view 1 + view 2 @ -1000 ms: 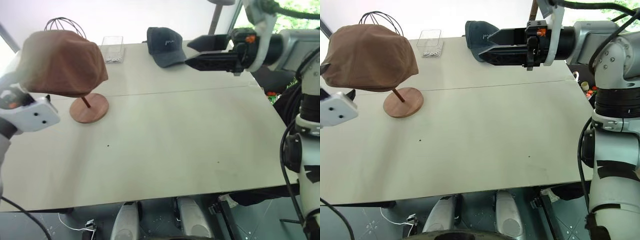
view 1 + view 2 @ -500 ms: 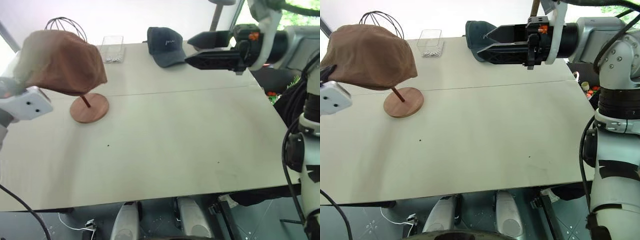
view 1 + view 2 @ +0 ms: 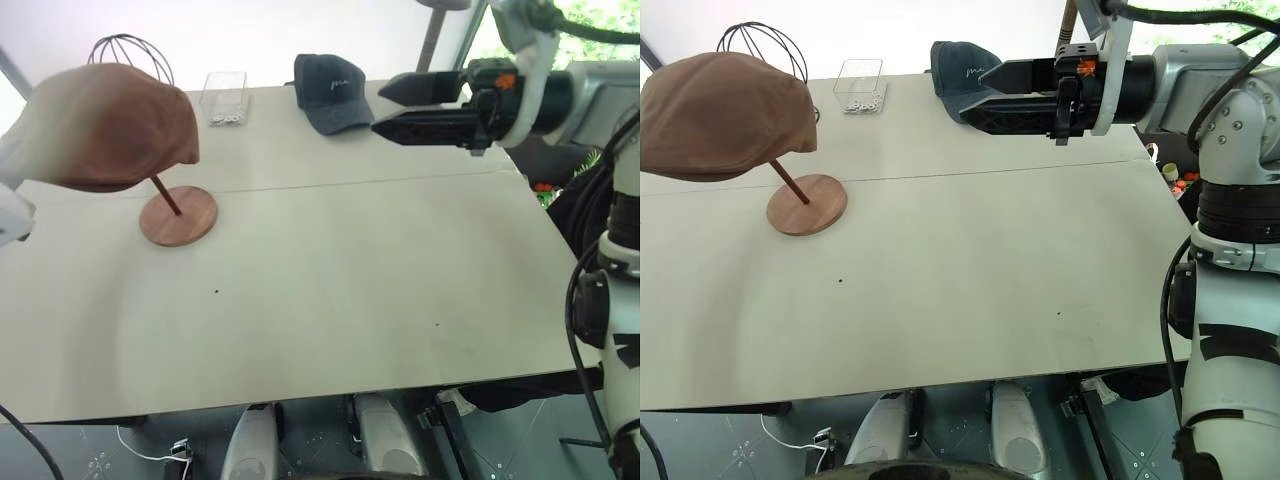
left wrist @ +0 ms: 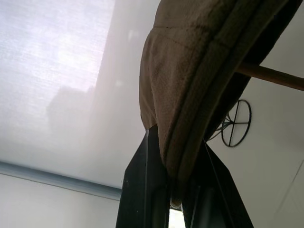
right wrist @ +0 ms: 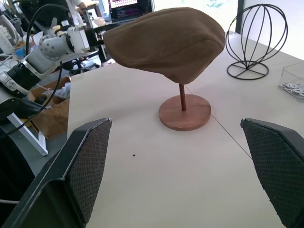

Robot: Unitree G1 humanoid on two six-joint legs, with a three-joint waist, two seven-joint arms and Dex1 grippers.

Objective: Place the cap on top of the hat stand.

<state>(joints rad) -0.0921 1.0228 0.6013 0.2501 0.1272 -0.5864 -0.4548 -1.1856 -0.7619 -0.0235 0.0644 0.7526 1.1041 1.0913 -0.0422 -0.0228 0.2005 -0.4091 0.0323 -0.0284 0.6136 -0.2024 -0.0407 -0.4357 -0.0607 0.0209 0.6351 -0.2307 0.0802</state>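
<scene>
The brown cap point(image 3: 110, 125) sits over the upper end of the reddish wooden hat stand, whose slanted rod point(image 3: 165, 197) and round base point(image 3: 178, 216) show beneath it. The cap hides the stand's top disc. In the left wrist view my left gripper point(image 4: 175, 156) is shut on the cap's point(image 4: 199, 71) rim, one black finger point(image 4: 142, 190) on each side of the fabric. From the right wrist the same gripper point(image 5: 97, 35) shows at the cap's left end. My right gripper point(image 3: 380, 108) hangs open above the table's far right part, pointing left, with nothing between its fingers.
A black wire head-shaped stand point(image 3: 130, 50) rises behind the cap. A clear plastic box point(image 3: 224, 97) and a dark navy baseball cap point(image 3: 333, 92) lie along the table's far edge. The pale table point(image 3: 320, 300) stretches toward me.
My left arm has drawn away to the left, its white wrist nearly out of the head views. The cap has shifted left and lies flatter, so more of the rod shows. The right arm stays put.
</scene>
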